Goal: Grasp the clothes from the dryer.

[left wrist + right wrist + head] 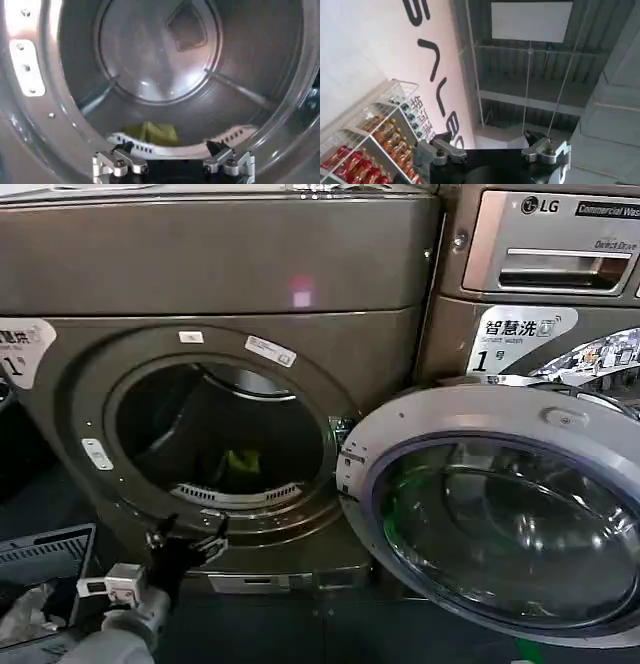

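The large bronze-grey front-loading dryer (pixel 230 304) with a wide round porthole is seen with its door swung fully aside; the round glass-windowed door (pixel 500 514) hangs to the right of the porthole, hinged at the rim. A white "1" sticker (pixel 22 349) is fixed on the dryer's front, left of the porthole. To the right of the dryer, an LG-marked machine with a drawer panel (pixel 545 254) is placed.

The small piece of bright yellow-green fabric, the clothes (pixel 241 462), is found inside the steel drum, on the drum floor near the front, just behind the perforated white lip at the lower edge of the porthole. In the left wrist view the clothes (pixel 156 133) are seen low in the drum, beyond that lip and roughly centred between the two fingers.

The left pincer (pixel 188 534) is held just outside the dryer, below the lower rim of the porthole, pointing toward the opening; it is spread wide and nothing is held in it. In its own wrist view the left pincer (pixel 173 161) is apart from the clothes.

The right pincer (pixel 492 150) is spread wide and empty, aimed up at a ceiling and away from the dryer. A grey slatted basket (pixel 45 549) sits to the left of the dryer's base.
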